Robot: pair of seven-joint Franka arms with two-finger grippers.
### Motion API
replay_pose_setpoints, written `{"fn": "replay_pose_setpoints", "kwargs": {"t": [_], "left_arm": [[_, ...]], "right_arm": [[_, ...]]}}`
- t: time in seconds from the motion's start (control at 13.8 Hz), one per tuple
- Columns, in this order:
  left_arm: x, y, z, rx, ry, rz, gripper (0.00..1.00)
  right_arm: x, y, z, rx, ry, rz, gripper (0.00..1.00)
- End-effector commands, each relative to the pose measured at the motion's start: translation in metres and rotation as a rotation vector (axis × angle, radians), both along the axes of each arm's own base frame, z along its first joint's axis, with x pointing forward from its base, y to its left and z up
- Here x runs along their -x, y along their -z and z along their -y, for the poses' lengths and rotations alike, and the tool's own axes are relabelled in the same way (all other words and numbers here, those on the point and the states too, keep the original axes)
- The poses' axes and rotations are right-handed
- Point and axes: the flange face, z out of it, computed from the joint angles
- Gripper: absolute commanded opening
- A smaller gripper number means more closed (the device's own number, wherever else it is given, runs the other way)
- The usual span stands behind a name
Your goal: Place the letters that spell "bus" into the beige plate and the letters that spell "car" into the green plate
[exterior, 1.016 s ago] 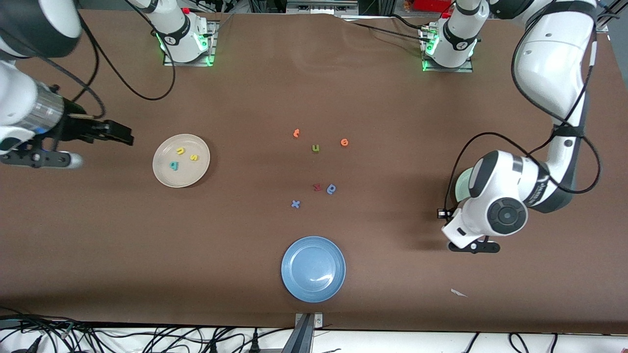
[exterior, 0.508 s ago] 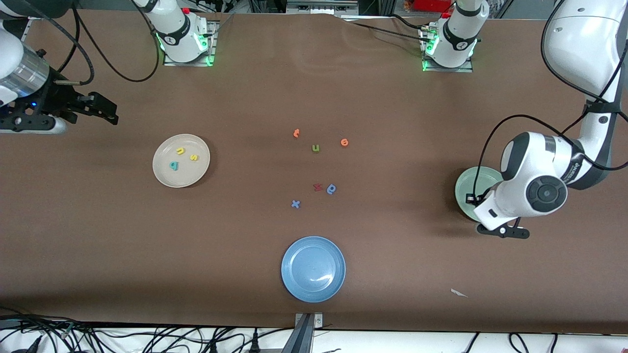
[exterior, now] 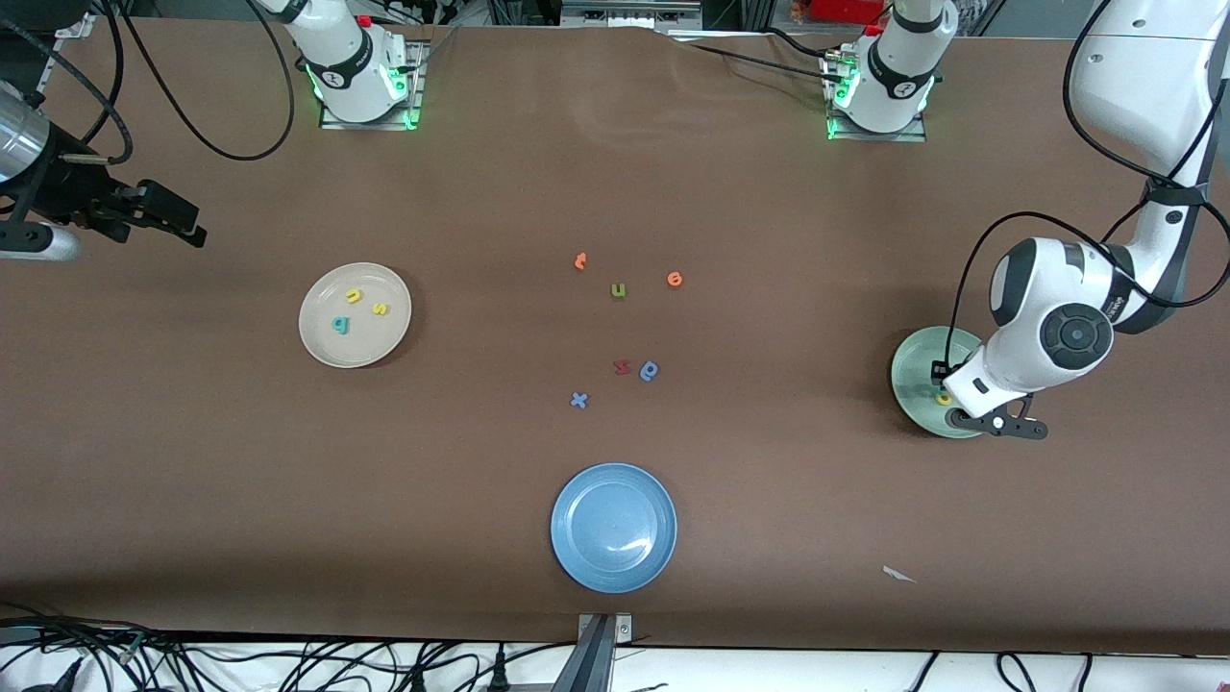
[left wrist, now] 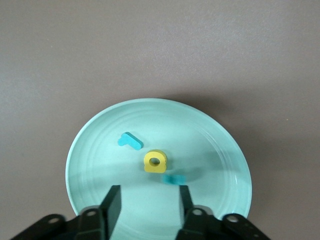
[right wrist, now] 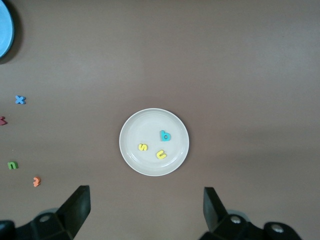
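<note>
The beige plate lies toward the right arm's end of the table and holds a yellow u, a yellow s and a teal b. My right gripper hangs open and empty off that plate, over bare table; its wrist view shows the plate from high up. The green plate lies at the left arm's end. In it are a teal r, a yellow a and a blurred teal c. My left gripper is open just above this plate with nothing between its fingers.
Loose letters lie mid-table: two orange ones, an olive u, a red one, a dark blue round one and a blue x. A blue plate sits near the front edge. A white scrap lies there too.
My left arm swung over the green plate and its gripper opened; the teal c now lies in the plate. My right arm drew back from the beige plate toward the table's end.
</note>
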Motion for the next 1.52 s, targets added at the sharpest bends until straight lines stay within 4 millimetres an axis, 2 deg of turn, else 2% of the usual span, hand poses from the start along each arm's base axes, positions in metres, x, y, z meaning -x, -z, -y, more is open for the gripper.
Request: {"fn": "replay_pose_setpoints", "kwargs": {"t": [0.0,0.07,0.22,0.36,0.65,0.8,0.87,1.02,1.16,1.45], "left_arm": [[0.003,-0.02,0.008,0.002,0.023,0.021,1.0],[-0.001,-0.03,0.016,0.0,0.033,0.04,1.0],[-0.002,-0.066,0.024,-0.003,0.036,0.091,1.0],[0.009,-0.1,0.032,0.041,-0.02,0.071,1.0],[0.034,-0.194,0.036,0.06,-0.05,0.037,1.0],[0.037,-0.244,0.035,0.08,-0.074,0.028,1.0],[0.038,-0.265,0.031,0.087,-0.085,0.013,1.0],[0.046,-0.303,0.036,0.126,-0.044,0.002,1.0],[0.055,-0.326,0.023,0.159,-0.055,0.033,1.0],[0.067,-0.354,0.014,0.164,-0.038,0.084,1.0]], "right_arm": [[0.003,-0.01,0.001,0.016,0.0,0.013,1.0],[0.003,-0.01,0.007,0.014,0.014,0.011,1.0],[0.0,-0.004,0.007,0.015,0.002,0.002,1.0],[-0.001,-0.003,0.008,0.024,0.0,0.001,1.0],[-0.001,-0.003,0.01,0.031,0.002,-0.001,1.0],[-0.001,-0.002,0.01,0.033,0.0,-0.003,1.0],[-0.001,-0.002,0.011,0.033,0.002,-0.002,1.0],[-0.001,-0.003,0.009,0.033,-0.001,-0.002,1.0],[-0.001,-0.002,0.009,0.033,-0.001,-0.002,1.0],[-0.001,-0.002,0.009,0.042,-0.003,-0.002,1.0]]}}
